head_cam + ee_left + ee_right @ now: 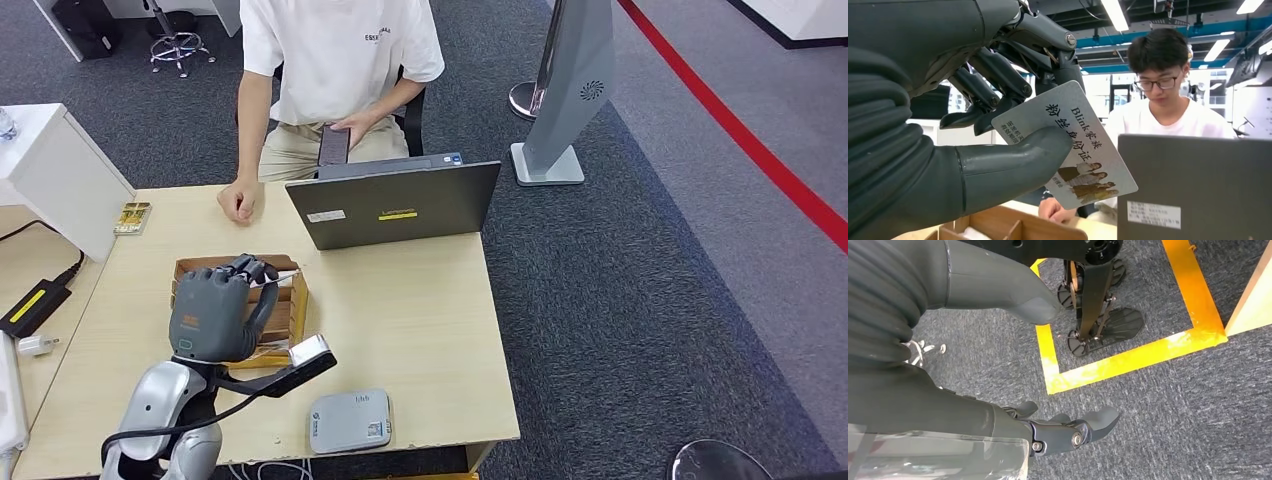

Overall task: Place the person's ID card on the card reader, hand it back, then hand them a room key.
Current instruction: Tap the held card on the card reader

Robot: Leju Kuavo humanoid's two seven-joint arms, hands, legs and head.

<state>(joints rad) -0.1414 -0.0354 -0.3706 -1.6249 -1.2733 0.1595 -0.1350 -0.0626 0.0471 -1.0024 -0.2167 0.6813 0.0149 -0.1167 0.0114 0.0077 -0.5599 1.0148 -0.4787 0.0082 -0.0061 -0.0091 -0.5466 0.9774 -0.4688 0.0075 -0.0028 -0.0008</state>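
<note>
Fingers and thumb of the left hand pinch the ID card above the wooden tray; the right hand hangs over carpet, seemingly empty, fingers apart.

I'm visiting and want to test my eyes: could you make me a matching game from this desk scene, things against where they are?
Things:
1. card
2. laptop
3. card reader
4. phone

Places:
A. near the table's front edge
B. pinched in the left hand
C. in the person's hand
D. open at the table's far edge

Pairs: 1-B, 2-D, 3-A, 4-C
</note>
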